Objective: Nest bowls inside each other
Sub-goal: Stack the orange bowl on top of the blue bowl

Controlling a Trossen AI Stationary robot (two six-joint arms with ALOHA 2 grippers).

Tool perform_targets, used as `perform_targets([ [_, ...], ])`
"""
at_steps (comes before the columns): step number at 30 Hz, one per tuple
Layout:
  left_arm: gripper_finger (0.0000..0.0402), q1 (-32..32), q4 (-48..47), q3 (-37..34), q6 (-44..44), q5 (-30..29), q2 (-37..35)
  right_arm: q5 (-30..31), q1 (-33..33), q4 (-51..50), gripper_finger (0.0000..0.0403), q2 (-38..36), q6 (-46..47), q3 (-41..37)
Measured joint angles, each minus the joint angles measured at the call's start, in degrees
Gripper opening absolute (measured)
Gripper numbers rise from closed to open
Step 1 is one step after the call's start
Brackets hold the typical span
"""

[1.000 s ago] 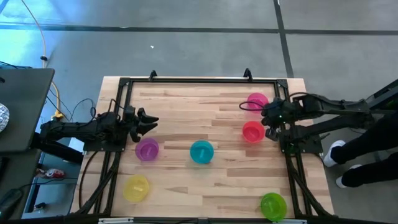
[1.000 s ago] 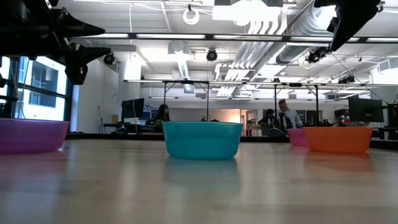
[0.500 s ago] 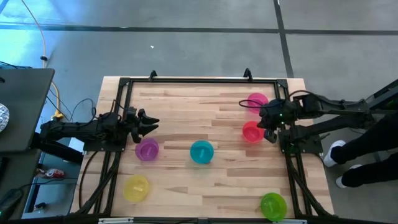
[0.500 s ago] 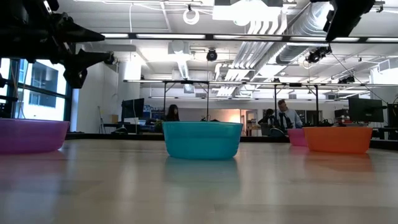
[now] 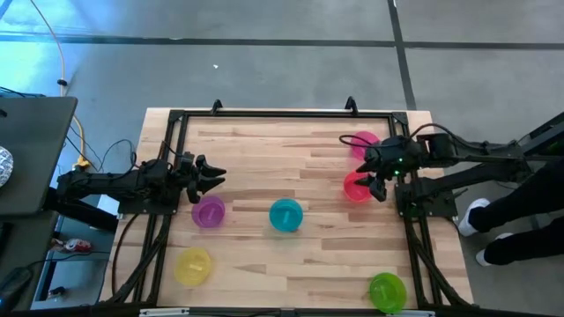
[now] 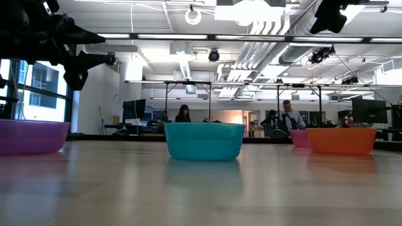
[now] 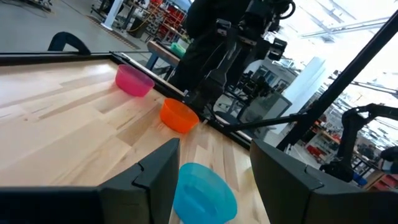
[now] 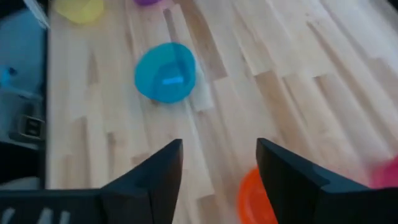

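— Claw of the right arm (image 5: pixel 377 175): how is it found?

— It is seen above the desk (image 5: pixel 264 255) near the right edge, over the red bowl (image 5: pixel 357 187). Its fingers (image 8: pixel 155 180) are spread well apart and nothing is held between them. In the right wrist view the red bowl is caught just beyond the finger on that side.

— And the left claw (image 5: pixel 211 173)?

— It is held off the surface by the left edge, above the purple bowl (image 5: pixel 208 211). Its fingers (image 7: pixel 152 177) are likewise parted, with nothing gripped.

— Where are the bowls placed, nearest first?

— By the near edge, the yellow bowl (image 5: pixel 193 266) is set toward the left corner and the green bowl (image 5: pixel 387 291) at the right corner. Farther in, the purple bowl is found close to the left edge and the teal bowl (image 5: pixel 285 215) about the middle of the desk. Beyond those, the red bowl is seated near the right edge, and the pink bowl (image 5: pixel 363 143) farthest back, toward the far right corner.

— Is any bowl nested?

— None is seen inside another; all six are kept apart, each upright on the wood.

— And behind the desk?

— In the low view, people (image 6: pixel 287 118) are made out at workstations far off in the room.
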Motion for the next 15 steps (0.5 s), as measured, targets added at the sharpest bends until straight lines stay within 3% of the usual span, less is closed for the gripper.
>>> perform_targets([
  [8,0.0184,0.00,0.00,0.00,0.00,0.12,0.00,4.03,-0.02,-9.62,0.0200,0.00,-1.68,-0.02],
  [15,0.0184,0.02,-0.14,0.00,0.00,0.09,0.00,5.02,-1.00,-23.22,0.0197,1.30,6.87,-0.04],
])
